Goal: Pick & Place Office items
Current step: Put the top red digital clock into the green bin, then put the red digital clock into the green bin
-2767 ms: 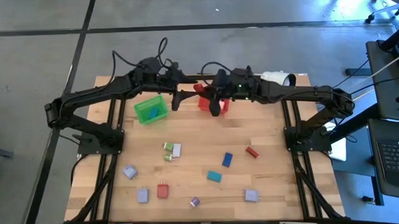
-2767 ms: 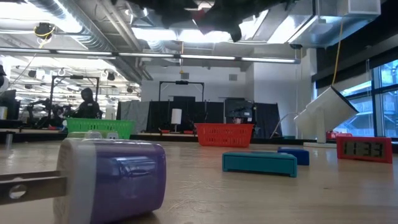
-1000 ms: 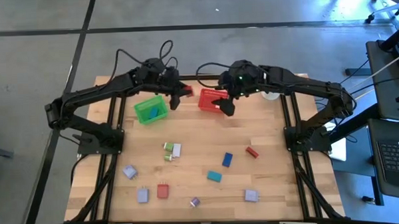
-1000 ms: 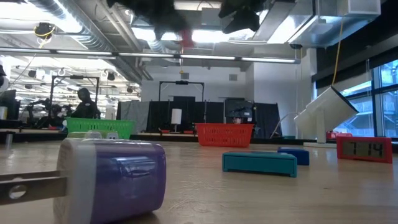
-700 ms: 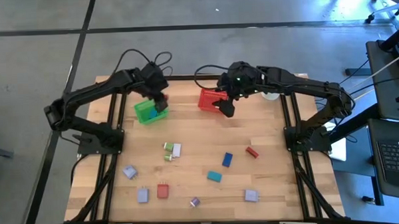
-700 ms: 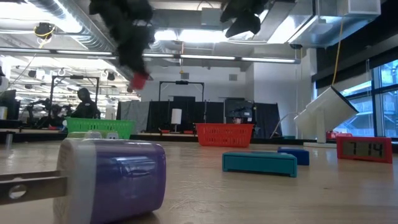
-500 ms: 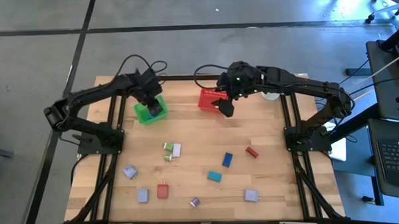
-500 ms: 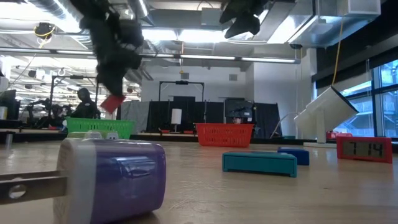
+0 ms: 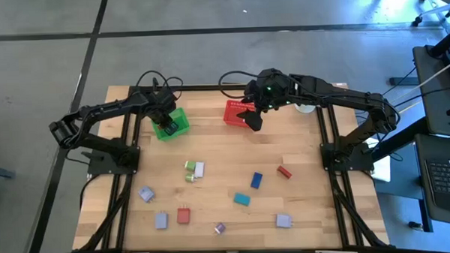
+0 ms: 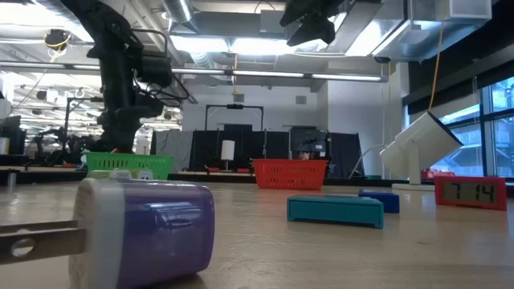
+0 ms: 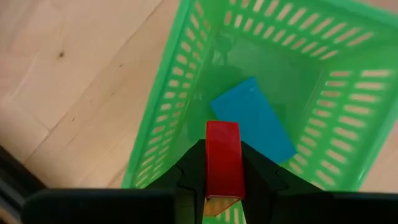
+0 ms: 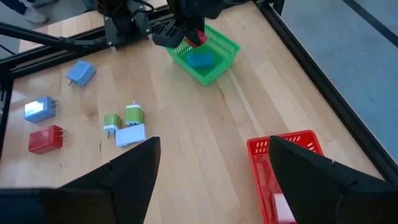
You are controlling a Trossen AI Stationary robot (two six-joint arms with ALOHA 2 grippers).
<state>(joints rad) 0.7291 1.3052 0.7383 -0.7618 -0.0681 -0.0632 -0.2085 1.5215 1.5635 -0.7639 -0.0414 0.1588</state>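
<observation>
Over the green basket (image 11: pixel 186 93) at upper left, the left gripper (image 11: pixel 222 163) is clamping a small red block (image 11: pixel 222 158) above a blue piece (image 11: pixel 252 119), while the right gripper (image 9: pixel 253 122) is hanging spread beside the red basket (image 9: pixel 233 111).

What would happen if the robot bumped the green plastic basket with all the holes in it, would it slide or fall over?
The green mesh basket would probably slide: its walls are mostly holes, so it looks light, and the wooden table looks smooth. Tipping seems unlikely, since it sits low and wide. It holds only a flat blue block, so little weight pins it down.
</observation>
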